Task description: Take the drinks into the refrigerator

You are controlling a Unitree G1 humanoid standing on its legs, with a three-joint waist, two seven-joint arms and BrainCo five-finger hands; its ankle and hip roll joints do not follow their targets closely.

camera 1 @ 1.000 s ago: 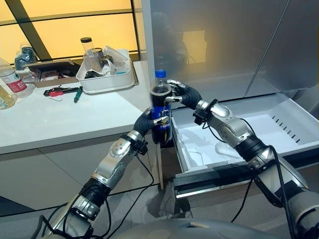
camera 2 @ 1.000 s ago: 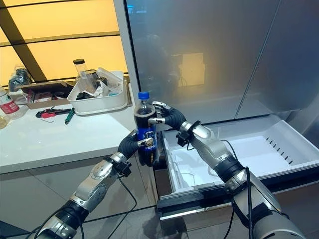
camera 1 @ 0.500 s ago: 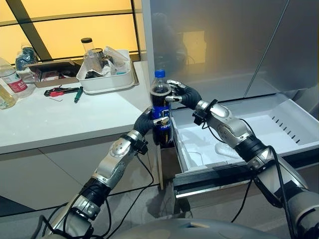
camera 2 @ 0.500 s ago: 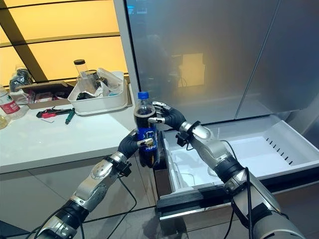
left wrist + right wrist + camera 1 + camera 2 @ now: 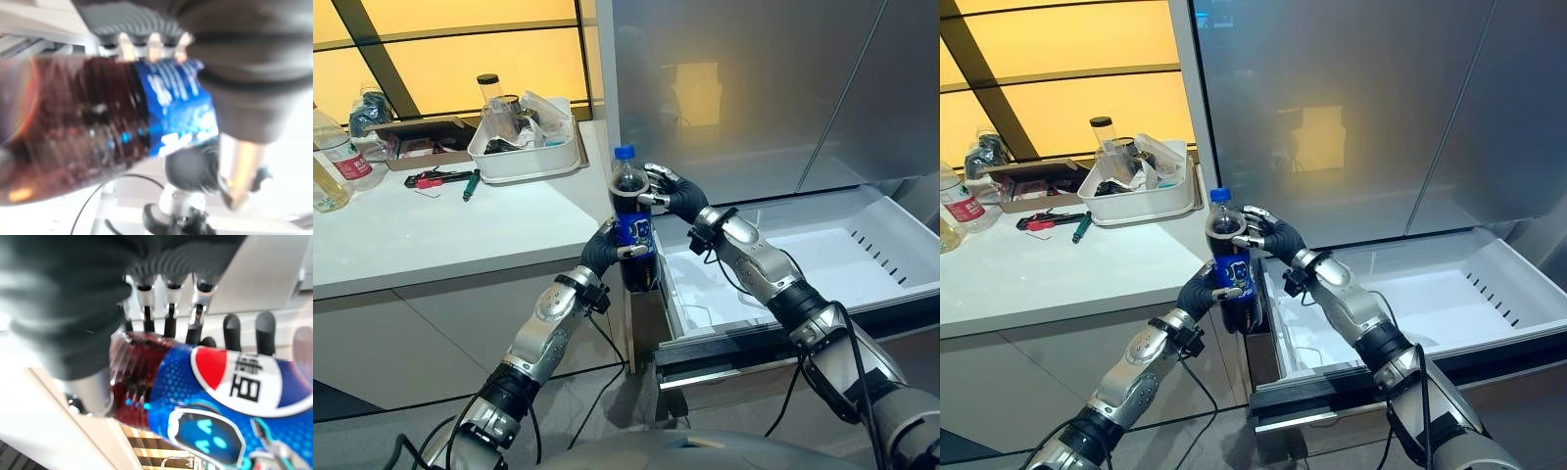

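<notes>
Both hands (image 5: 607, 250) around upright cola bottle (image 5: 631, 227)

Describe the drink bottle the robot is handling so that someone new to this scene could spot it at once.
At the corner where the white counter meets the open white refrigerator drawer, both hands are around one upright bottle. This dark cola bottle with a blue cap and blue label has the left hand low, the right hand near its neck. The counter's other bottles are clear.
</notes>
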